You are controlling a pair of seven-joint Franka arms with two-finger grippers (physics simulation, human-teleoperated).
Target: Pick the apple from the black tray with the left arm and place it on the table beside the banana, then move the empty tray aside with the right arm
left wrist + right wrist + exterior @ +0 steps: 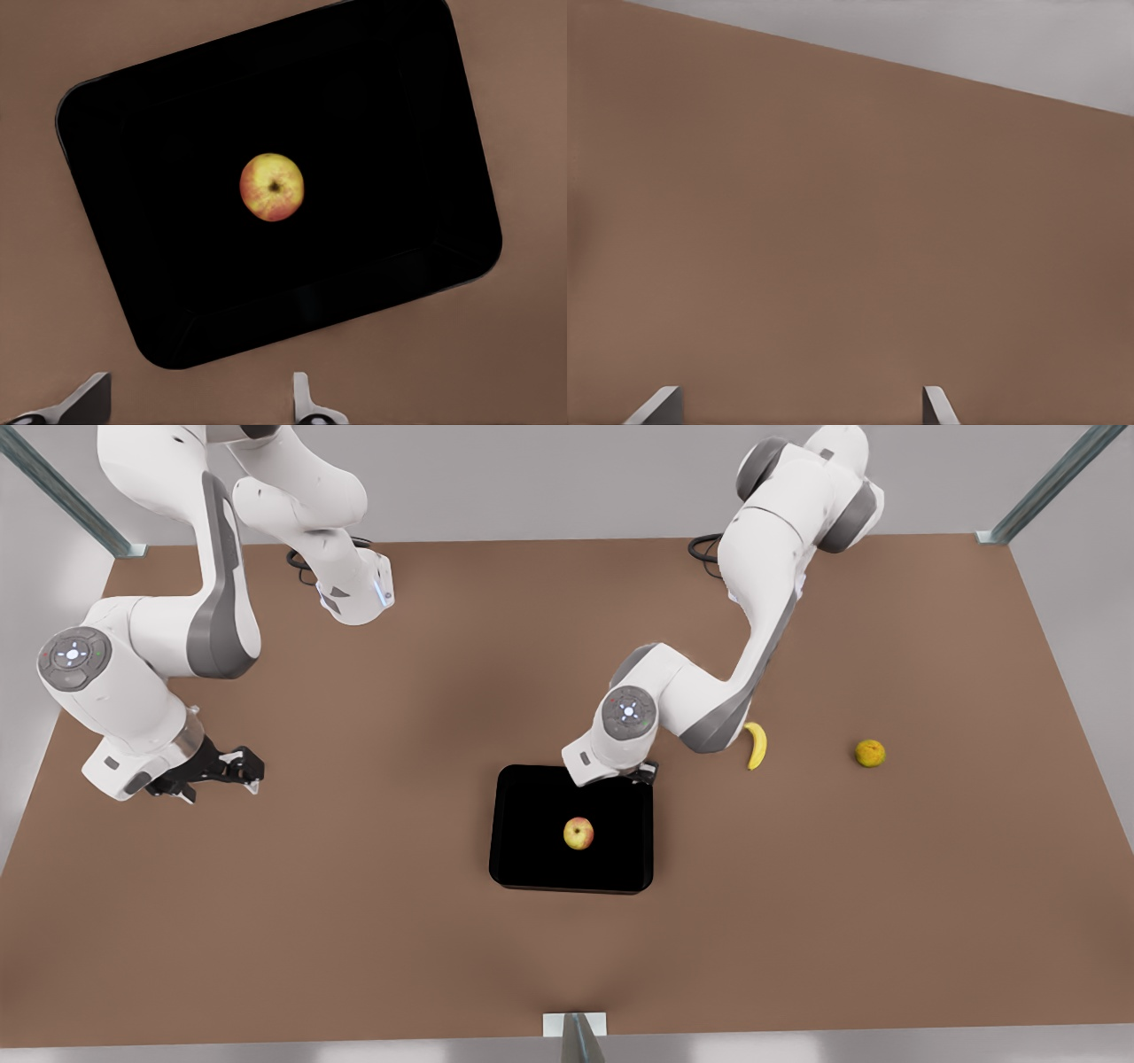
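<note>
Left gripper (pixel 199 403) over black tray (pixel 532 868) edge, mostly hidden — seemingly open, apple (pixel 578 833) inside.

Matt black tray (pixel 532 868), smooth-skinned apple (pixel 578 833)

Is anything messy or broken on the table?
Nothing looks wrong. The apple sits whole in the middle of the black tray, which lies flat. The banana and an orange fruit rest on the table, nothing spilled.
</note>
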